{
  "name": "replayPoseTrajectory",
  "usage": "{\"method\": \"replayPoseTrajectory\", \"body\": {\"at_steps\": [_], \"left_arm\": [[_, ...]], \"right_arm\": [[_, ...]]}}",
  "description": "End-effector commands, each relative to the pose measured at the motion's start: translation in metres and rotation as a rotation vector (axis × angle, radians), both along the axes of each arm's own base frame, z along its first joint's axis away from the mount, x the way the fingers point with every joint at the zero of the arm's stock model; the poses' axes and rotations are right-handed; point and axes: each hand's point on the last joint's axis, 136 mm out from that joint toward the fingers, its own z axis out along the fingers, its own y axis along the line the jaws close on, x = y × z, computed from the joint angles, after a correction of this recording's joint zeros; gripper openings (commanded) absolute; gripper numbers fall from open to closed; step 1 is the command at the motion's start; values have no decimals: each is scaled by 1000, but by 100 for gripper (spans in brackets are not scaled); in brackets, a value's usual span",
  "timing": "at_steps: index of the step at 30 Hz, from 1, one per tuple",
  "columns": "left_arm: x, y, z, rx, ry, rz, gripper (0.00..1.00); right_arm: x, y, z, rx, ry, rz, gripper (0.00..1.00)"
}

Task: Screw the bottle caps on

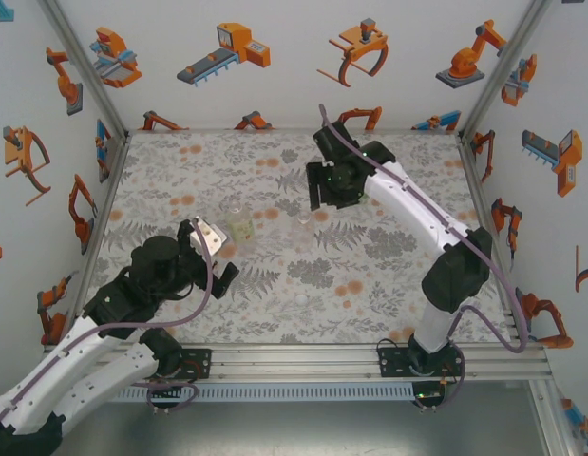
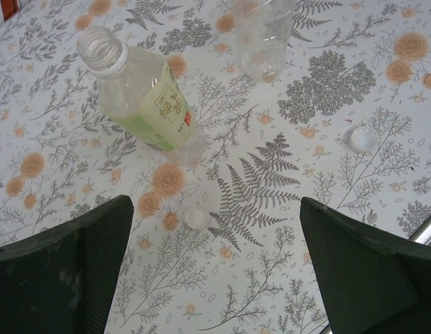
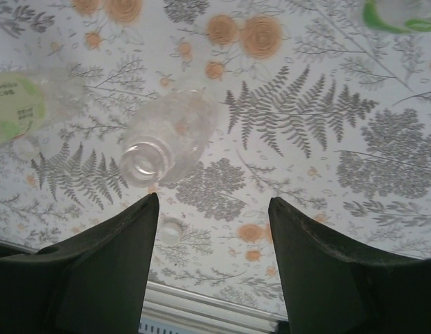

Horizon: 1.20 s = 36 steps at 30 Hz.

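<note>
**Cap sits dead ahead of my left hand**

My left hand (image 2: pixel 215 233) hangs wide and empty. The tiny whitish round screw cap (image 2: pixel 197 217) lies on the flowered desk (image 2: pixel 271 285) just ahead, between my fingers, with the uncapped yellowish plastic bottle (image 2: pixel 142 94) standing beyond. My right hand (image 3: pixel 214 209) is half-spread, empty and farther off.

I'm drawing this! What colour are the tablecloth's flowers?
Orange flowers among grey ferns; the left wrist view shows them best.

White walls (image 1: pixel 275 95) printed with orange robot pictures close in three sides. Metal posts (image 1: pixel 83 66) run up the back corners. The desk (image 1: pixel 369 285) has a grey fern and orange flower cloth, and a slotted metal rail (image 1: pixel 303 358) edges its near side.
</note>
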Motion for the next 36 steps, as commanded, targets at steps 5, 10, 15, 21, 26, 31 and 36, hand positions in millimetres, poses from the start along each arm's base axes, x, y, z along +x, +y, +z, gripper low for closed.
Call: {"method": "replayPoseTrajectory", "body": {"at_steps": [5, 10, 15, 21, 26, 31, 36], "left_arm": [[1, -4, 1, -9, -11, -20, 97], [1, -3, 0, -6, -9, -16, 97], [2, -3, 0, -5, -11, -16, 97], [2, -2, 1, -9, -13, -10, 97], [1, -3, 0, -12, -10, -16, 97], [1, -3, 2, -15, -10, -15, 96], [0, -2, 2, -17, -14, -14, 96]], "right_arm": [[-5, 34, -15, 6, -7, -1, 69], [-6, 45, -43, -11, 31, -2, 70], [-9, 53, -75, -14, 89, 1, 69], [-11, 50, -96, -45, 109, -6, 64], [-8, 49, -98, -52, 94, -13, 63], [-5, 52, -99, -42, 89, -13, 66], [-3, 52, -101, -50, 84, -12, 67]]}}
